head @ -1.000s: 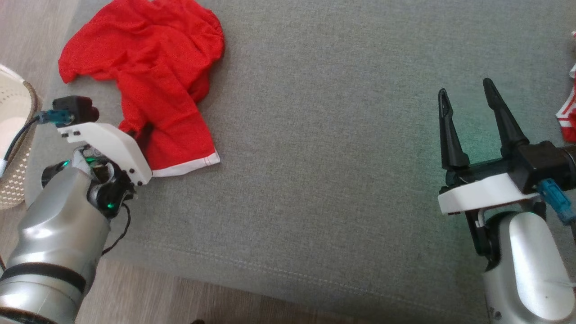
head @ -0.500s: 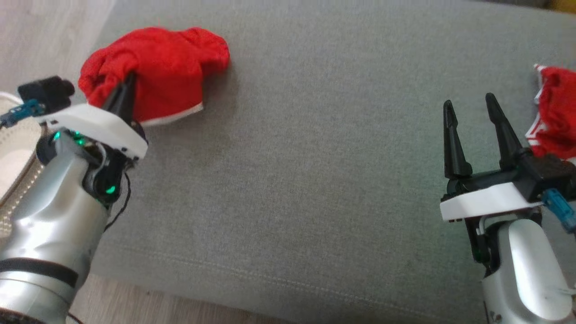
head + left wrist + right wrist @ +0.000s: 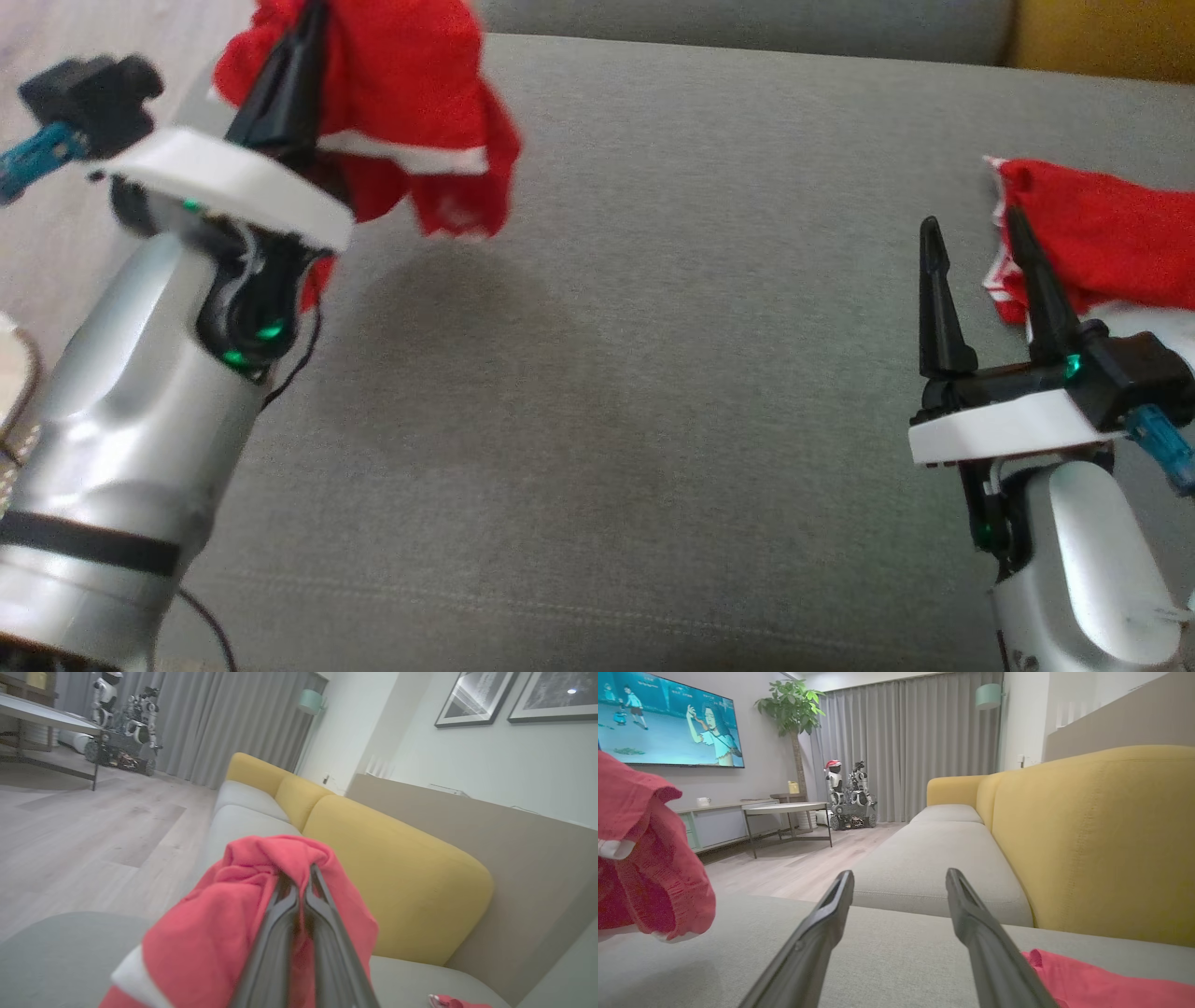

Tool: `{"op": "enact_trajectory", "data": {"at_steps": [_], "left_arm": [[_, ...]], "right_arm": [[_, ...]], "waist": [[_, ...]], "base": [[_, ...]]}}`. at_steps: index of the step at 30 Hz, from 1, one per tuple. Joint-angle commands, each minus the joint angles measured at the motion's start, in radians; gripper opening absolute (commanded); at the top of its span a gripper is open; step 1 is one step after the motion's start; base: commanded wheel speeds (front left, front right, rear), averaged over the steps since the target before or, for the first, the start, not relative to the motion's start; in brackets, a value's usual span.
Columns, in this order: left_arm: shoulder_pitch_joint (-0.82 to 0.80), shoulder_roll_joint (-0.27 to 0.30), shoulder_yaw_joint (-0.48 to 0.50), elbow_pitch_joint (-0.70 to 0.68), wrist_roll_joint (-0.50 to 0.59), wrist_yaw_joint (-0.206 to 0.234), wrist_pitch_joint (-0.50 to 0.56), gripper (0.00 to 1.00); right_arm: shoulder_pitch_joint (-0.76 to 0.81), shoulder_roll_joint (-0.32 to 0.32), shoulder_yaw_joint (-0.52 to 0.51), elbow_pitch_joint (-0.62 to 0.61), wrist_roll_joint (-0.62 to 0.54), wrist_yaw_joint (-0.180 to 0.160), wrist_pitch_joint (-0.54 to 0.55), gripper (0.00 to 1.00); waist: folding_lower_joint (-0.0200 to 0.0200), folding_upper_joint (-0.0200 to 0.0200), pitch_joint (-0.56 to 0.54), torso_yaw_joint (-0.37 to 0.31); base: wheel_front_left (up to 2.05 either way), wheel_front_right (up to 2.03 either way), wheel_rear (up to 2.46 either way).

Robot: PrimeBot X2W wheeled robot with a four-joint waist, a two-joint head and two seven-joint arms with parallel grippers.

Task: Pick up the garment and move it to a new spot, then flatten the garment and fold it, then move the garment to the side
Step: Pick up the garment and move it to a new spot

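Garment is hanging near the sofa's left edge from your left gripper's clenched fingers, right gripper released; placing, flattening, folding pending.

Left fingers together, right fingers apart

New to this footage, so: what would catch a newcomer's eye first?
A bright red fabric garment with white trim hangs bunched from the shut left gripper, clear of the grey sofa cushion. A second red cloth lies at the cushion's right, by the open right gripper.
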Motion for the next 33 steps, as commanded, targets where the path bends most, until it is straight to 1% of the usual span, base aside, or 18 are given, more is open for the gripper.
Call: {"op": "enact_trajectory", "data": {"at_steps": [1,5,8,9,10,14,16,18,19,20,24,27,30,33], "left_arm": [[-0.086,0.017,0.035,-0.055,0.005,0.012,0.009,0.00],[-0.106,-0.015,-0.001,-0.124,0.033,0.060,0.040,0.00],[-0.112,-0.058,-0.023,-0.132,0.040,0.090,0.051,0.00],[-0.112,-0.058,-0.023,-0.132,0.040,0.090,0.051,0.00],[-0.113,-0.072,-0.035,-0.130,0.048,0.099,0.051,0.00],[-0.105,-0.153,-0.079,-0.097,0.062,0.119,0.041,0.00],[-0.095,-0.193,-0.107,-0.064,0.070,0.122,0.035,0.00],[-0.084,-0.221,-0.141,-0.029,0.080,0.118,0.037,0.00],[-0.080,-0.232,-0.161,-0.012,0.088,0.116,0.037,0.45],[-0.075,-0.241,-0.178,0.003,0.093,0.112,0.036,1.00],[-0.061,-0.263,-0.221,0.032,0.090,0.083,0.030,1.00],[-0.061,-0.266,-0.207,0.045,0.085,0.079,0.012,1.00],[-0.064,-0.249,-0.168,0.050,0.084,0.079,-0.006,1.00],[-0.054,-0.209,-0.123,0.050,0.095,0.080,-0.017,1.00]], "right_arm": [[-0.022,0.000,0.023,-0.037,0.011,0.007,-0.012,1.00],[-0.036,0.000,0.027,-0.039,0.028,0.007,-0.022,1.00],[-0.050,0.000,0.038,-0.038,0.040,0.007,-0.029,1.00],[-0.050,0.000,0.038,-0.038,0.040,0.007,-0.029,1.00],[-0.055,0.000,0.042,-0.038,0.044,0.007,-0.032,1.00],[-0.069,0.000,0.047,-0.035,0.062,0.007,-0.040,1.00],[-0.071,0.000,0.052,-0.032,0.067,0.007,-0.043,1.00],[-0.074,0.000,0.058,-0.028,0.072,0.007,-0.045,1.00],[-0.074,0.000,0.059,-0.027,0.074,0.007,-0.046,1.00],[-0.074,0.000,0.059,-0.026,0.076,0.007,-0.047,1.00],[-0.069,0.000,0.052,-0.021,0.076,0.007,-0.049,1.00],[-0.062,0.000,0.038,-0.016,0.072,0.007,-0.049,1.00],[-0.058,0.000,0.029,-0.012,0.064,0.007,-0.050,1.00],[-0.051,0.000,0.023,-0.009,0.053,0.007,-0.050,1.00]], "waist": [[0.0001,0.0000,0.009,-0.035],[0.0001,0.0000,0.033,-0.093],[0.0001,0.0000,0.057,-0.141],[0.0001,0.0000,0.057,-0.141],[0.0001,0.0000,0.066,-0.160],[0.0001,0.0000,0.097,-0.221],[0.0001,0.0000,0.108,-0.247],[0.0001,0.0000,0.116,-0.269],[0.0001,0.0000,0.118,-0.277],[0.0001,0.0000,0.120,-0.283],[0.0001,0.0000,0.114,-0.288],[0.0001,0.0000,0.100,-0.268],[0.0001,0.0000,0.078,-0.232],[0.0001,0.0000,0.055,-0.187]], "base": [[0.00,0.00,0.00],[0.00,0.00,0.00],[0.00,0.00,0.00],[0.00,0.00,0.00],[0.00,0.00,0.00],[0.00,0.00,0.00],[0.00,0.00,0.00],[0.00,0.00,0.00],[0.00,0.00,0.00],[0.00,0.00,0.00],[0.00,0.00,0.00],[0.00,0.00,0.00],[0.00,0.00,0.00],[0.00,0.00,0.00]]}}
